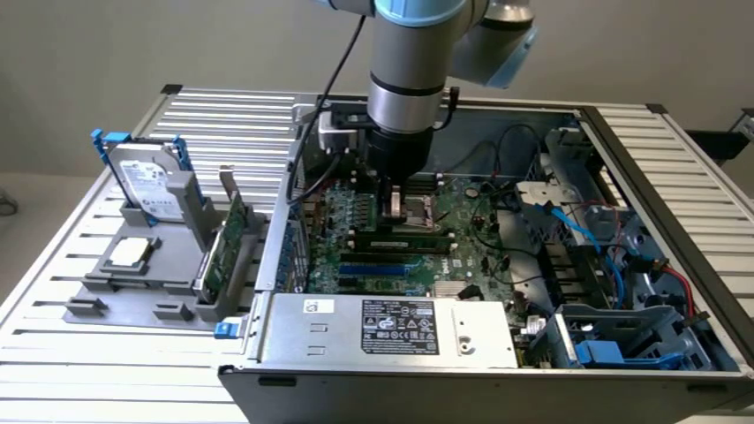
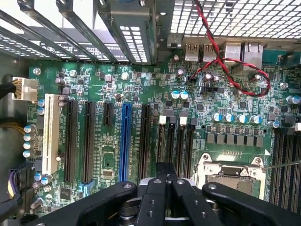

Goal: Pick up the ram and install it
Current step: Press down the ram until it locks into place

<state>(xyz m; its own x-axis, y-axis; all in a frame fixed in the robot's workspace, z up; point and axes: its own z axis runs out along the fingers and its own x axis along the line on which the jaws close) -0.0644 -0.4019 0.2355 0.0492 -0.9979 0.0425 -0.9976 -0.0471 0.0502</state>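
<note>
Gripper (image 2: 164, 181) fully closed, nothing visibly held, low over motherboard (image 1: 471, 221) by the CPU socket (image 2: 230, 169). Ram (image 1: 407, 240) lies in a slot just below. Risk: pressing crooked could bend slot or board.

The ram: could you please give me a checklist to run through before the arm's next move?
1. Gripper shut: ok.
2. Gripper above the motherboard, inside the case: ok.
3. Ram lying along a motherboard slot: ok.
4. Ram fully seated: cannot tell.
5. Red-and-black cable clear of the gripper: ok.
</note>
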